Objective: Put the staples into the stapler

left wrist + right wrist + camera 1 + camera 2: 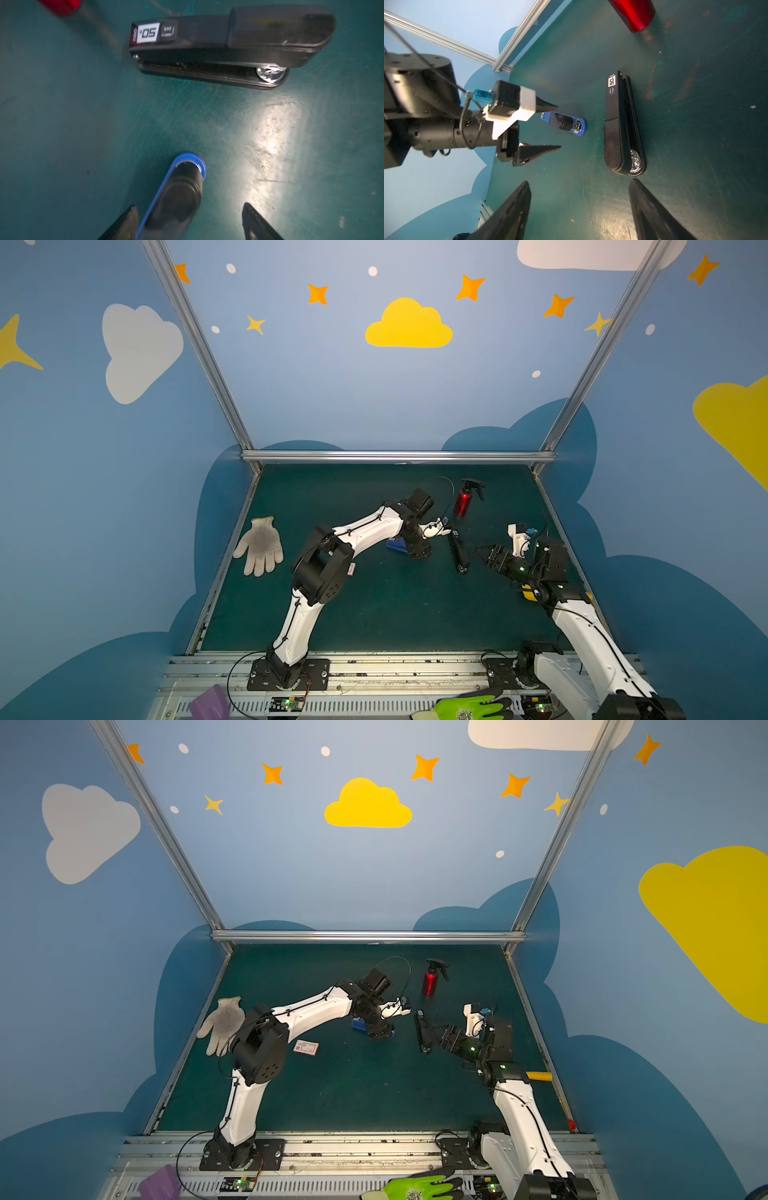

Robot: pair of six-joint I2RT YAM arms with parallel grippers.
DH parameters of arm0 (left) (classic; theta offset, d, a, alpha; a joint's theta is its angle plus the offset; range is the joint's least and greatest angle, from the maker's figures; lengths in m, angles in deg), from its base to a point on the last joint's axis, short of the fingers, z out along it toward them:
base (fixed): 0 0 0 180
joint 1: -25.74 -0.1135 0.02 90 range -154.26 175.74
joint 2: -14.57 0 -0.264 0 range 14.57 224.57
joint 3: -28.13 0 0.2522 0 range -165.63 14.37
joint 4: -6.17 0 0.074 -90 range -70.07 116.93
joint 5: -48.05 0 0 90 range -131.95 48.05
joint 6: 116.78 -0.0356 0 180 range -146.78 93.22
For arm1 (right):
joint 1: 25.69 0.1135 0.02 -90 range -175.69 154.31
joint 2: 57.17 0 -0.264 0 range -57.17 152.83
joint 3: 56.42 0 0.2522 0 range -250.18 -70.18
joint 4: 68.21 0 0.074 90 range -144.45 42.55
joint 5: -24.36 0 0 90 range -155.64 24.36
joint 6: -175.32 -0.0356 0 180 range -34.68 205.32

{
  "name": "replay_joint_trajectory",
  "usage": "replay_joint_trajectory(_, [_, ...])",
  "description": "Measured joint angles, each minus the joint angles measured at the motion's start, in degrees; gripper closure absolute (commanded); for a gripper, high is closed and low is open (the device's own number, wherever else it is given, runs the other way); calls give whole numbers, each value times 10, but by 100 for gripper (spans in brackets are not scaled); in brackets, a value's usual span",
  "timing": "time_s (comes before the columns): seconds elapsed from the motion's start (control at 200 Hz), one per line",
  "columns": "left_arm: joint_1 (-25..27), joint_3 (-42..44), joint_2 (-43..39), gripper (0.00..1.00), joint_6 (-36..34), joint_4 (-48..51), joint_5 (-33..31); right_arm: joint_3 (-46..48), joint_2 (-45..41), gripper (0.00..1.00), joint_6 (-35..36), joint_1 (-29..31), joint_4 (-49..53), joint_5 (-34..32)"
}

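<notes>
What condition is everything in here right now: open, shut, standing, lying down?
Black stapler: shut, standing on its base on the mat.
Blue stapler: lying on the mat between the left tool's fingers.
Staples box: lying flat, untouched.
Spray bottle: standing upright.
White glove: lying flat.
Left tool: open, holding nothing.
Right tool: open, empty, near the black stapler.

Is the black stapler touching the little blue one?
Apart. In the right wrist view, bare green mat lies between the black stapler and the blue stapler.
</notes>
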Motion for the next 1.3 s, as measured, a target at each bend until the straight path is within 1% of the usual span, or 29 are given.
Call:
replay_joint_trajectory(0.085, [-1,-25,22,35,0,17,5,1,0,25,0,0,0,0])
replay_joint_trajectory(0.17, [-3,-30,29,44,0,26,10,4,0,25,0,0,1,-1])
replay_joint_trajectory(0.205, [-3,-30,30,46,1,28,13,5,0,25,0,0,0,-2])
replay_joint_trajectory(0.285, [-4,-30,30,60,1,34,18,7,3,25,-1,0,-1,-3])
replay_joint_trajectory(0.315, [-4,-30,30,63,-1,33,20,7,7,26,-3,0,-2,-3])
replay_joint_trajectory(0.386, [-4,-30,30,62,5,36,23,8,20,26,-6,1,-9,-3])
replay_joint_trajectory(0.466, [-4,-30,30,57,12,42,26,8,36,27,-12,4,-17,-2])
replay_joint_trajectory(0.691, [-3,-29,30,56,28,48,25,8,56,27,-16,27,-27,-4])
replay_joint_trajectory(0.891, [-3,-25,30,51,39,51,22,12,53,27,-16,38,-31,-11])
replay_joint_trajectory(1.031, [-3,-14,30,52,43,53,16,18,51,27,-16,41,-31,-12])
replay_joint_trajectory(1.077, [-3,-11,30,55,44,54,14,19,51,27,-16,41,-31,-13])
replay_joint_trajectory(1.147, [-3,-8,30,65,47,54,12,19,51,27,-16,42,-31,-14])
replay_joint_trajectory(1.227, [-4,-6,29,73,49,52,11,19,51,27,-16,43,-32,-16])
replay_joint_trajectory(1.302, [-4,-6,28,83,55,54,12,19,51,32,-15,50,-33,-21])
